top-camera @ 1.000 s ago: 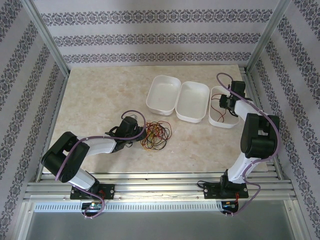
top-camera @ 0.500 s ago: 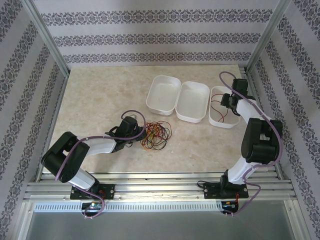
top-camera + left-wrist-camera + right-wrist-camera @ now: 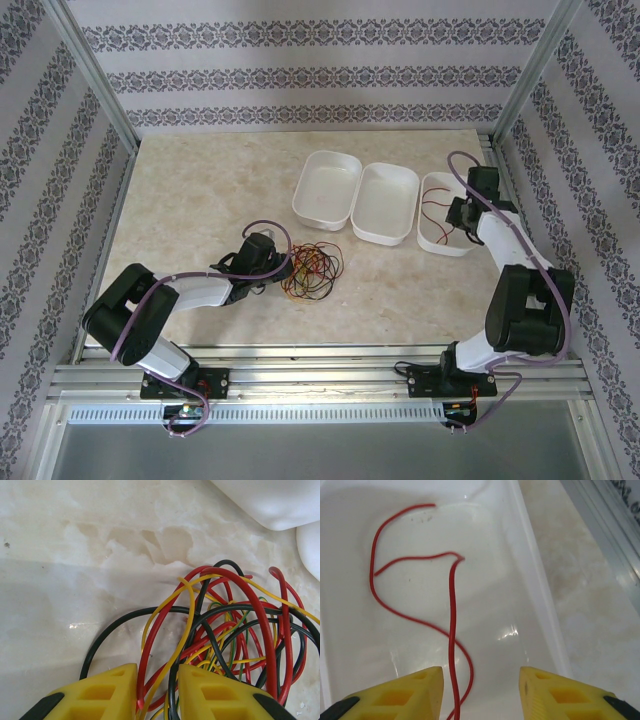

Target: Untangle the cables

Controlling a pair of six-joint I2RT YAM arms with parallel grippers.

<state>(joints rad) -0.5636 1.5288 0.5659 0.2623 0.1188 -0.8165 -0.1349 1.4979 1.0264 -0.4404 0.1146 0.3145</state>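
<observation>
Cables (image 3: 312, 270): lie as a loose tangle of red, yellow and dark loops on the marble surface (image 3: 200, 200). Sit just below centre of the overhead frame, near the lower left of three white trays (image 3: 385, 205) set side by side.

Left hand (image 3: 280, 268): lies low at the tangle's left edge. Seen from the wrist, the same hand (image 3: 157, 692) shows yellow fingers (image 3: 105, 695) close together at the bottom of the frame. Has red, yellow and black strands running up through the narrow gap. Cannot tell whether these are pinched or merely straddled.

Right hand (image 3: 452, 218): hovers over the rightmost tray (image 3: 440, 246) at the right of the overhead frame. Stands released, with fingers spread wide at the bottom of its wrist frame and touching nothing.

Red cable (image 3: 451, 605): lies alone on that tray's floor, well apart from the tangle. Winds from between the spread fingers up towards the upper left of the wrist frame.
</observation>
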